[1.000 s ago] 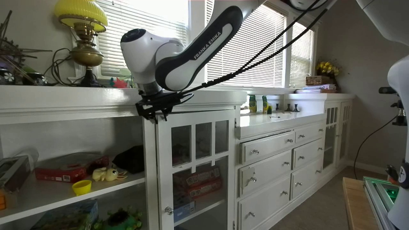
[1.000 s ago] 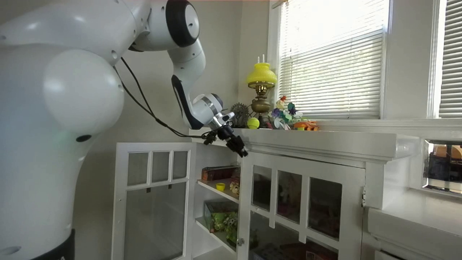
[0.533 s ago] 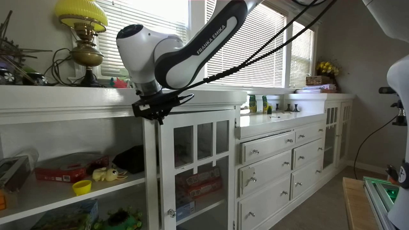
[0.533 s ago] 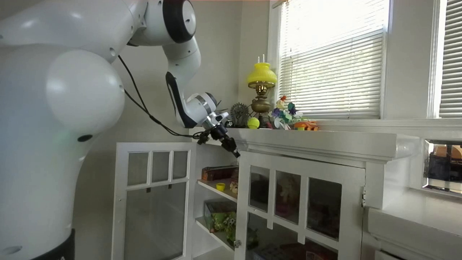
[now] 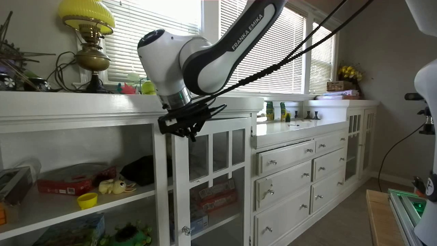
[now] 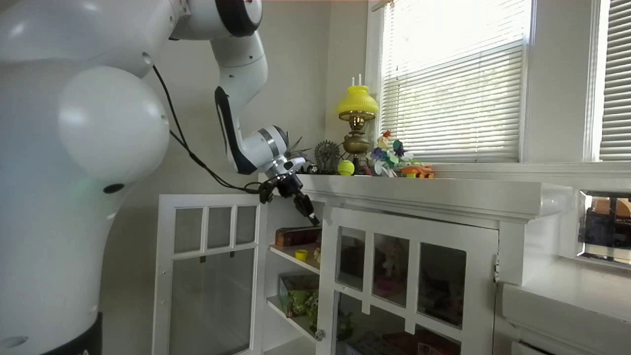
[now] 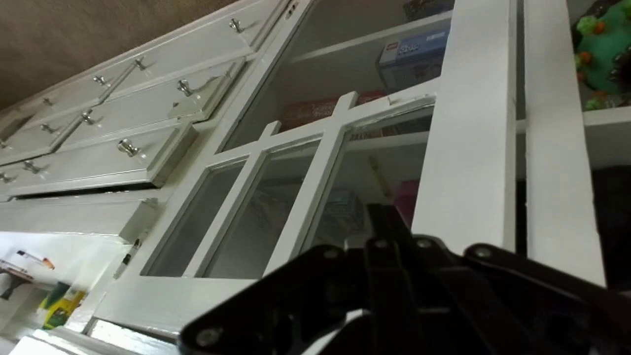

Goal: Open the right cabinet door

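Observation:
The right cabinet door (image 5: 182, 198), white-framed with glass panes, stands slightly ajar; a gap shows between it and the white middle post (image 5: 162, 191). It also shows in an exterior view (image 6: 326, 276) and fills much of the wrist view (image 7: 473, 123). Its glass knob (image 5: 186, 230) is low on the free edge. My gripper (image 5: 192, 136) is by the door's upper free corner, under the ledge. In an exterior view the gripper (image 6: 314, 220) points down at that corner. In the wrist view the gripper (image 7: 387, 209) is shut with nothing between its fingertips. Contact with the door cannot be told.
A white ledge (image 6: 434, 195) overhangs the door, with a yellow lamp (image 6: 357, 106) and ornaments on it. The left cabinet door (image 6: 165, 296) stands wide open. Shelves hold a yellow cup (image 5: 87, 200), toys and boxes. Drawers (image 5: 283, 162) with knobs stand beyond the hinge side.
The right door has swung outward a little, and the gap beside the post has widened. The gripper has moved back from the cabinet and slightly down along with the door's free edge.

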Controlling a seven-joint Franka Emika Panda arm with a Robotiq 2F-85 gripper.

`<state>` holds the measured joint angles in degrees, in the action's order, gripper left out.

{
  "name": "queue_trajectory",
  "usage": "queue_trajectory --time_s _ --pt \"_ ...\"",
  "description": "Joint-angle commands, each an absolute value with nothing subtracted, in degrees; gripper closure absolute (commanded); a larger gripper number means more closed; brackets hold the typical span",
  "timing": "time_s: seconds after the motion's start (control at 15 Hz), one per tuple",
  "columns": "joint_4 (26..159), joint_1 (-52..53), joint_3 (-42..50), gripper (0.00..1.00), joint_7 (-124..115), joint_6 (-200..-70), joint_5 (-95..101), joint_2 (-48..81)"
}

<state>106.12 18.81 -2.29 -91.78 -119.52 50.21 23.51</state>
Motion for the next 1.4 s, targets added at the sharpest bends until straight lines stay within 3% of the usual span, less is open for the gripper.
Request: queue_trajectory --time_s 0.0,0.47,0.67,1.33 --pt "109.10 17.47 -4.68 0.67 -90.90 -122.68 49.84 20.97" --pt "104.13 15.56 -5.57 0.16 -72.21 -132.25 50.09 23.97" --pt "102.54 14.83 -5.54 0.00 -60.92 -132.66 49.29 24.17" --pt "99.65 13.81 -3.52 0.00 -41.62 -134.61 50.54 23.04"
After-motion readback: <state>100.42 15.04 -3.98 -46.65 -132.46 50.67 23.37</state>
